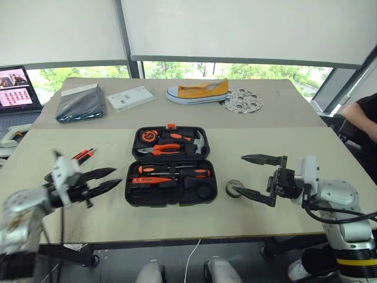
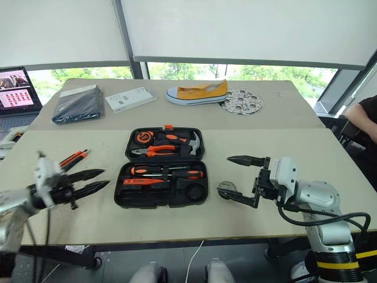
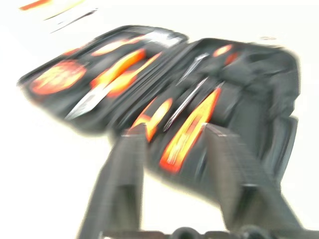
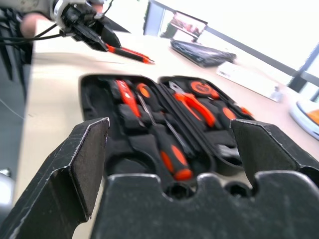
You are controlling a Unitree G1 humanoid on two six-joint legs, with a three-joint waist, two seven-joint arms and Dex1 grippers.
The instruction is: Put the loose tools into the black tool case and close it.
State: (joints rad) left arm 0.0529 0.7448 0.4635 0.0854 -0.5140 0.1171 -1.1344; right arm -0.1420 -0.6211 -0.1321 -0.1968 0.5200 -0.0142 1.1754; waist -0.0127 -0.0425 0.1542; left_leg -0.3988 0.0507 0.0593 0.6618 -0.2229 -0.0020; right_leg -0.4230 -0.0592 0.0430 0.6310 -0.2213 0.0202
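Black tool case (image 1: pixel 171 167) (lid open) between 2 empty hands

We see the left wrist view smeared: the black tool case (image 3: pixel 164 94) and its orange tools lose their outlines there. The small clear tape roll (image 1: pixel 234 189) sits partly behind the right gripper's (image 1: pixel 252 177) lower finger. A person (image 1: pixel 362 121) is cut off by the frame's right edge.

Yellow shoe (image 1: pixel 198 92), white box (image 1: pixel 131 98), dark packet (image 1: pixel 80 105), laptop (image 1: pixel 17 88)
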